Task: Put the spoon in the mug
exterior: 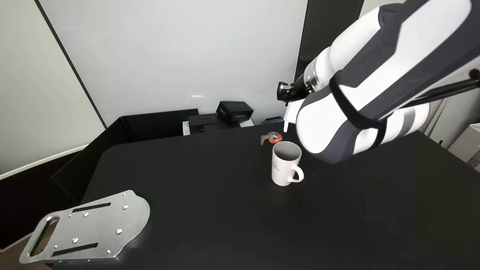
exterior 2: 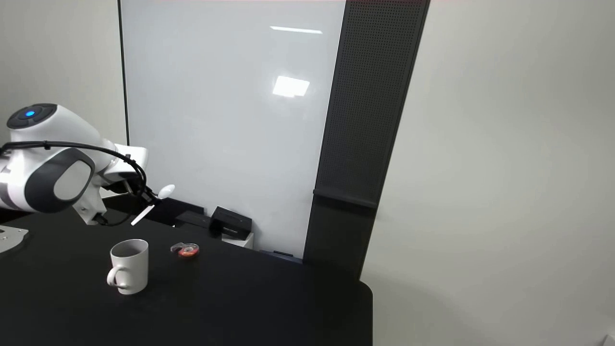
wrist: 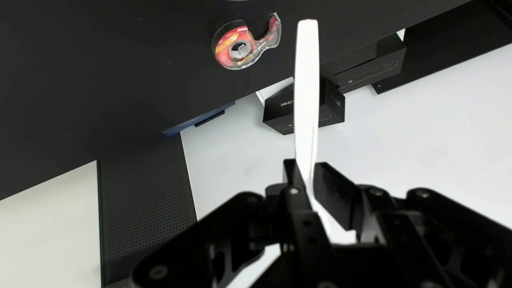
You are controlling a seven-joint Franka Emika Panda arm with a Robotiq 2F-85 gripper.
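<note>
The white mug (exterior: 280,170) stands upright on the black table, and it also shows in an exterior view (exterior 2: 135,271) with its loop handle at its side. My gripper (wrist: 305,168) is shut on the white spoon (wrist: 307,88). In an exterior view the gripper (exterior 2: 153,198) holds the spoon (exterior 2: 142,215) tilted in the air, handle pointing down and bowl up. The spoon is above and behind the mug, apart from it. In an exterior view most of the spoon is hidden by the arm. A pale sliver at the wrist view's top edge cannot be identified surely.
A red tape dispenser (exterior: 275,138) lies on the table near the mug, also in the wrist view (wrist: 234,52). A metal plate (exterior: 101,225) sits at the table's near corner. Black boxes (exterior: 235,111) and a whiteboard (exterior 2: 230,105) stand beyond the back edge.
</note>
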